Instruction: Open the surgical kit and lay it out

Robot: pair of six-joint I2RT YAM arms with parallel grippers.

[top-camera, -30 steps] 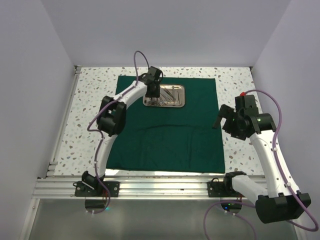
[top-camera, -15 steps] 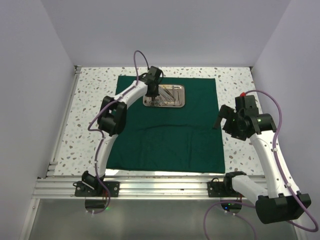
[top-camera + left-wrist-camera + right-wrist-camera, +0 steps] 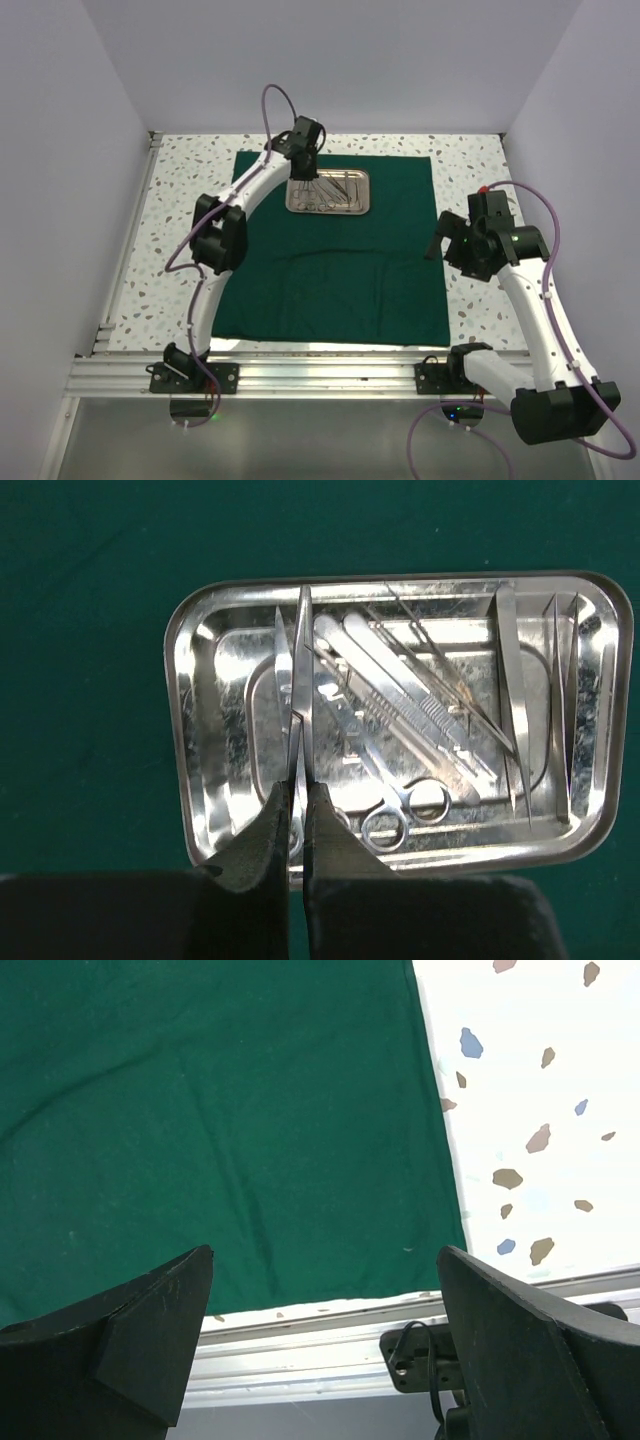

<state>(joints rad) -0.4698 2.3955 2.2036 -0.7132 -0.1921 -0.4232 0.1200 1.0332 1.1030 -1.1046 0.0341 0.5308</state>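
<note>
The dark green cloth [image 3: 330, 270] lies spread flat on the table. The steel tray [image 3: 352, 206] sits on its far middle and holds several silver instruments. In the left wrist view the tray [image 3: 200, 730] holds ring-handled scissors [image 3: 400, 815], scalpel handles and tweezers [image 3: 512, 700]. My left gripper [image 3: 299, 788] is shut on a slim pointed silver instrument [image 3: 301, 670] and holds it above the tray's left part; it also shows in the top view [image 3: 303, 168]. My right gripper [image 3: 325, 1250] is open and empty over the cloth's right edge, and shows in the top view [image 3: 441, 240].
The speckled white table [image 3: 180, 200] has an aluminium rail along its near edge [image 3: 300, 375], also in the right wrist view [image 3: 330, 1345]. Walls close in the left, far and right sides.
My left gripper has risen from the tray with the slim instrument held between its fingers. The right arm has barely moved.
</note>
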